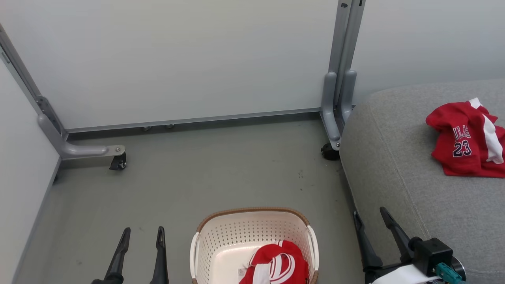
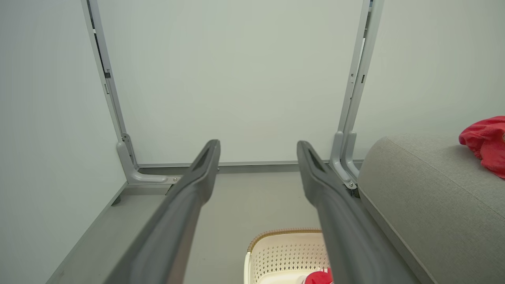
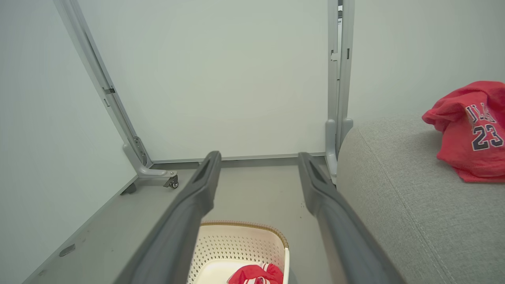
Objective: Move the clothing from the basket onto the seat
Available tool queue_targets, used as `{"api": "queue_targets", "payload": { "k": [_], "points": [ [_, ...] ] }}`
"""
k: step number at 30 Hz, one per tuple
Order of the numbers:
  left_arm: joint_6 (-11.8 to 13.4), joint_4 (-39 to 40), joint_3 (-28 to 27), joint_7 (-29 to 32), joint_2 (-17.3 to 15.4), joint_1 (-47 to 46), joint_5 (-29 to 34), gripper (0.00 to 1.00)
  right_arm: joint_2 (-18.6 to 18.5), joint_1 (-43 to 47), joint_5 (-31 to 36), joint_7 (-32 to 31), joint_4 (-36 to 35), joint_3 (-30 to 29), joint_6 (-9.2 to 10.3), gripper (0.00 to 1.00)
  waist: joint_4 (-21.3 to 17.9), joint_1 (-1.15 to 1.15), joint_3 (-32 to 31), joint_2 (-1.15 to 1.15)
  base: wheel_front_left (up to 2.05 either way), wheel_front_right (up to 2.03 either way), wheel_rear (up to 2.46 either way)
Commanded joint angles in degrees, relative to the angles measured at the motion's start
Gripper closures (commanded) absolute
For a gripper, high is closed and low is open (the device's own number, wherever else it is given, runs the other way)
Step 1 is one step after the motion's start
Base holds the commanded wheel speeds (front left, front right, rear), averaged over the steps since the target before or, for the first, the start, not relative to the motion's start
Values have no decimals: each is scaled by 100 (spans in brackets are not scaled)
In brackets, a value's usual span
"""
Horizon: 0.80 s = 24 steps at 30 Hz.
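Observation:
A red jersey (image 1: pixel 467 140) with the number 23 lies crumpled on the grey seat (image 1: pixel 394 157) at the right; it also appears as the jersey (image 3: pixel 471 130) on the seat (image 3: pixel 394 189) and as the jersey's red edge (image 2: pixel 487 144) on the seat (image 2: pixel 426 189). A second red garment (image 1: pixel 278 266) with white stripes lies in the cream basket (image 1: pixel 236 232) on the floor, garment (image 3: pixel 254 274) in basket (image 3: pixel 240 244). My left gripper (image 1: pixel 143 234) stands open left of the basket. My right gripper (image 1: pixel 371 215) stands open by the seat's front edge. Both hold nothing.
Pale partition panels on grey posts close off the back and left. A caster foot (image 1: pixel 117 161) sticks out at the left and another caster (image 1: pixel 329 152) sits by the seat's corner. Grey floor (image 1: pixel 217 169) lies between panels and basket.

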State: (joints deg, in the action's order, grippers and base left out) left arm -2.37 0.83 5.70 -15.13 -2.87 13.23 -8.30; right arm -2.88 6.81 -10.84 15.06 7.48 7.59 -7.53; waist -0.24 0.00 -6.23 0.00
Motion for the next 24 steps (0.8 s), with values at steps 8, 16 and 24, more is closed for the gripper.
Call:
{"api": "queue_targets", "payload": {
  "k": [8, 16, 24],
  "points": [
    [-63, -45, -25, -3, -5, -15, 3, 0, -5, 21, -82, 17, -25, -3, 8, 0, -64, 0, 33, 0, 0, 0, 0],
    [-107, -169, -4, -2, -5, -165, 0, 0, -7, -55, -46, 17, -12, -169, 8, 0, -188, 0, 340, 0, 0, 0, 0],
    [-212, -357, 85, -3, -6, -587, -27, 0, -7, -301, 167, 17, -91, -507, 8, 0, -383, 0, 1121, 0, 0, 0, 0]
  ]
}}
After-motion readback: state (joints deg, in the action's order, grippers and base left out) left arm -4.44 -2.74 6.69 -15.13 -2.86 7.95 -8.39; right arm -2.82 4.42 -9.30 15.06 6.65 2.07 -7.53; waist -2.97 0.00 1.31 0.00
